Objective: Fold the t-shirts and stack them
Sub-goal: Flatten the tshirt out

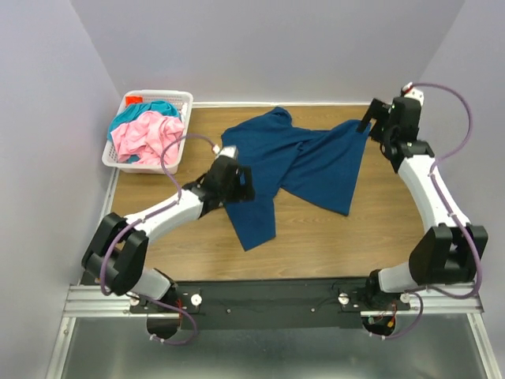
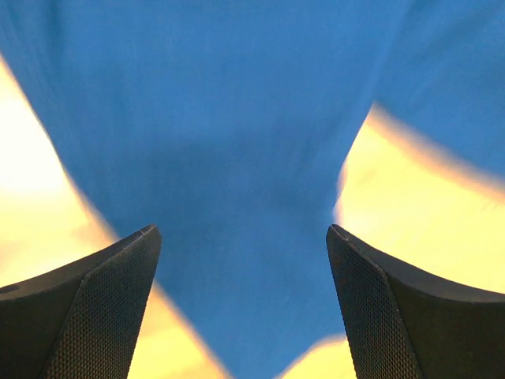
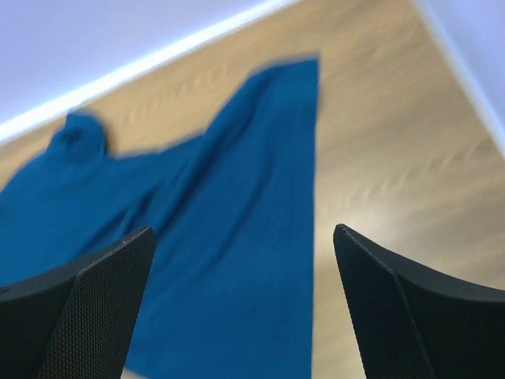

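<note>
A dark blue t-shirt point(image 1: 296, 166) lies spread and rumpled across the middle of the wooden table, no print showing. My left gripper point(image 1: 237, 183) is open just above its left part; blue cloth point(image 2: 237, 158) fills the left wrist view between my fingers. My right gripper point(image 1: 372, 120) is open and empty above the shirt's far right corner; the shirt point(image 3: 229, 260) shows below it in the right wrist view. A pink t-shirt point(image 1: 146, 138) and a teal t-shirt point(image 1: 146, 109) lie bunched in the basket.
A white plastic lattice basket point(image 1: 183, 101) stands at the table's far left corner. Lilac walls close in the back and both sides. Bare wood point(image 1: 331, 245) shows in front of the shirt.
</note>
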Controlling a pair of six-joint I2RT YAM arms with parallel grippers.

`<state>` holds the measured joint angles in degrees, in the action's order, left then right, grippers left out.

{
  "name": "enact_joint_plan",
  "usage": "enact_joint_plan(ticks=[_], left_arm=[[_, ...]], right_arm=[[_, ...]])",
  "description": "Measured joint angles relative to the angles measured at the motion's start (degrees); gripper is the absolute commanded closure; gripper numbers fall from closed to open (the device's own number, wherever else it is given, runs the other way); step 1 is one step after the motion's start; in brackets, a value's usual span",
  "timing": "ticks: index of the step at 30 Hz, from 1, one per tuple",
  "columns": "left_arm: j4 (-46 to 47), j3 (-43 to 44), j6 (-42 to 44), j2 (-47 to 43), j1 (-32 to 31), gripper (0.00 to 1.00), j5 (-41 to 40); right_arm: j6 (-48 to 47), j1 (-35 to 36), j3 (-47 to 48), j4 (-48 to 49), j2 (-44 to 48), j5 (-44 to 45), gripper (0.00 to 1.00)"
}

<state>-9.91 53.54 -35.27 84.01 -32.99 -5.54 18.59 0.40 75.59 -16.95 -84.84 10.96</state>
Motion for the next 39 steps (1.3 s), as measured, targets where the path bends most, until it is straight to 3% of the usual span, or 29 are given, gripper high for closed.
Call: enact_joint_plan(ticks=[4,8,20,24,29,33,39], left_arm=[[-3.65,-12.04,-5.57,-4.76,-5.35,0.07,-0.11],[-6.19,-16.52,-10.49,-10.08,-10.01,0.07,-0.28],[-12.68,-15.37,-17.11,-10.32,-18.05,0.08,-2.08],[-14.88,-13.14,-17.09,-6.34,-19.23,0.21,-3.21],[-15.91,-11.69,-16.17,-2.86,-19.28,0.26,-3.52],[-16.0,-10.4,-14.78,-1.2,-19.28,0.37,-3.58],[-16.11,-8.96,-12.74,0.7,-19.28,0.39,-3.54]], right_arm=[[3.41,0.0,-12.17,0.37,6.82,-4.48,0.0],[6.16,0.0,-19.04,-1.05,9.25,-6.82,0.0],[8.63,0.0,-22.6,-1.14,13.49,-8.59,0.0],[8.61,0.0,-23.15,-1.14,13.49,-8.5,0.0],[8.61,0.0,-23.52,-1.14,13.51,-8.13,0.0],[8.59,0.0,-23.8,-1.14,13.51,-7.54,0.0],[8.59,0.0,-23.85,-1.14,13.18,-7.28,0.0]])
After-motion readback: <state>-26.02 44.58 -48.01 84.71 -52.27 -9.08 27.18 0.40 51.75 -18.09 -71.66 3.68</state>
